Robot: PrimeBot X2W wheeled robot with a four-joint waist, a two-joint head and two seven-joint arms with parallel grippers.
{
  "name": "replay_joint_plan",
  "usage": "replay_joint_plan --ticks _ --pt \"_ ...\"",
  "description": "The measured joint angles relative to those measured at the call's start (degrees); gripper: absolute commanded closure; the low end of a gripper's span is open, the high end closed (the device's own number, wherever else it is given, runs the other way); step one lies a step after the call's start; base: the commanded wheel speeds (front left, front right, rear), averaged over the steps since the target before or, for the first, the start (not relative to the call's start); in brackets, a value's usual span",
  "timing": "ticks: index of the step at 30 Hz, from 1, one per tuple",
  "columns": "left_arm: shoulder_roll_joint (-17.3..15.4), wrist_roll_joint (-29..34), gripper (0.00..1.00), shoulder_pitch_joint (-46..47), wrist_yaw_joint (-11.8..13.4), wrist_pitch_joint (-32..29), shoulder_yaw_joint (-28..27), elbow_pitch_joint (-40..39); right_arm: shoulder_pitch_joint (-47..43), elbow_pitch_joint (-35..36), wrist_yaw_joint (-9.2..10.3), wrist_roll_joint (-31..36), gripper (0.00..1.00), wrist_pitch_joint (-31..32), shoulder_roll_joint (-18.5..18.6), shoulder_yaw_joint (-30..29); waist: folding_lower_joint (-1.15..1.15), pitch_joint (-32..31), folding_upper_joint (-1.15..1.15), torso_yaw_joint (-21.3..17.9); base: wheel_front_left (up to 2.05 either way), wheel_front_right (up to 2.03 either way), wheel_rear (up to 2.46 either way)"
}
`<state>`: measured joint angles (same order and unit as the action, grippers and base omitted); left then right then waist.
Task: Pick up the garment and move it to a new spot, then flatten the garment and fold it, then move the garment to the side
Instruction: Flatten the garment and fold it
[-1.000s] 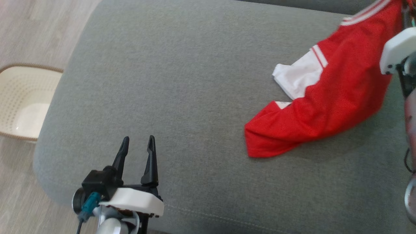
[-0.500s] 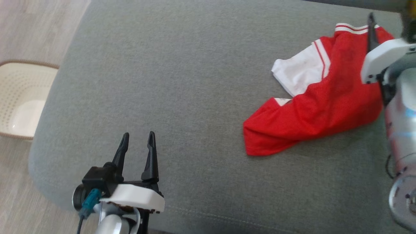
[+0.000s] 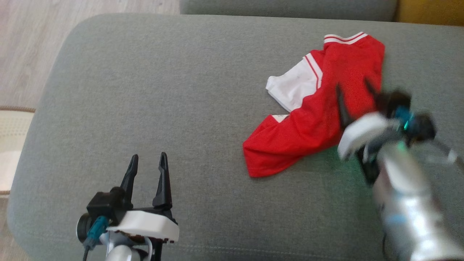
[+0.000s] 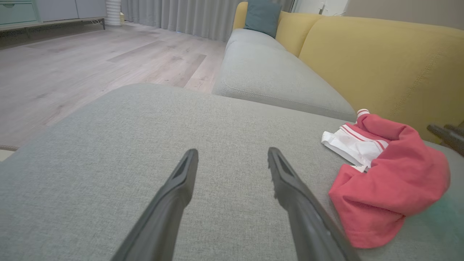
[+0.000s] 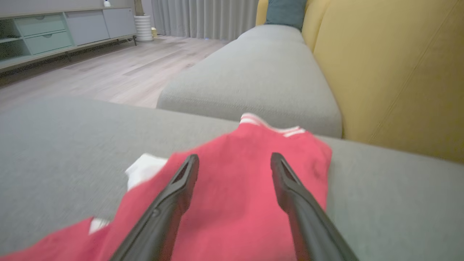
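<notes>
Right, the garment (image 3: 322, 108) lies crumpled on the grey seat cushion (image 3: 163, 79), upper right of centre in the head view. It is red cloth with a white sleeve poking out on its left side and white striped trim along its top edge. A red corner trails down toward the middle of the frame.

The right gripper (image 3: 353, 87) is over it, blurred, in the right half of the head view, with its pale forearm running off the lower right corner. Its own wrist view shows the jaws well apart, both dark fingers (image 5: 181, 181) laid across the red fabric with nothing between them. Whether the tips touch the cloth I cannot tell.

The left gripper (image 3: 148, 156) sits at the lower left of the head view, jaws apart too, pointing up the frame over bare cushion and well apart from the garment. In its wrist view the garment is at the right, with the yellow backrest (image 4: 380, 61) behind it and a teal pillow (image 4: 262, 16) at the top. Pale wood floor (image 3: 72, 14) fills the upper left corner of the head view, and a cream basket (image 3: 11, 123) peeks in at the left edge.
</notes>
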<state>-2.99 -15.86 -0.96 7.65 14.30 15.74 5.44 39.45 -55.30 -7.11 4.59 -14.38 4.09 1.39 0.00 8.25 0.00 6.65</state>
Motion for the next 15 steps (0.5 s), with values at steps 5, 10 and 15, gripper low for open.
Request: replay_joint_plan --ticks 5,10,15 --pt "0.0 0.1 0.00 -0.5 -0.1 0.0 0.0 -0.1 -11.3 7.3 0.00 -8.6 0.00 0.0 -0.1 6.9 0.00 -0.5 0.00 -1.2 0.00 0.00 0.00" --pt "0.0 0.1 0.00 -0.5 -0.1 0.0 -0.1 -0.2 -16.3 15.5 0.00 -12.7 0.00 2.0 0.2 11.4 0.00 -0.4 0.00 -1.1 0.00 0.00 0.00" --pt "0.0 0.1 0.00 -0.5 -0.2 0.0 -0.1 -0.1 -18.8 19.9 0.00 -13.8 0.00 6.6 0.9 14.8 0.00 -0.5 0.00 -0.2 0.00 0.00 0.00"
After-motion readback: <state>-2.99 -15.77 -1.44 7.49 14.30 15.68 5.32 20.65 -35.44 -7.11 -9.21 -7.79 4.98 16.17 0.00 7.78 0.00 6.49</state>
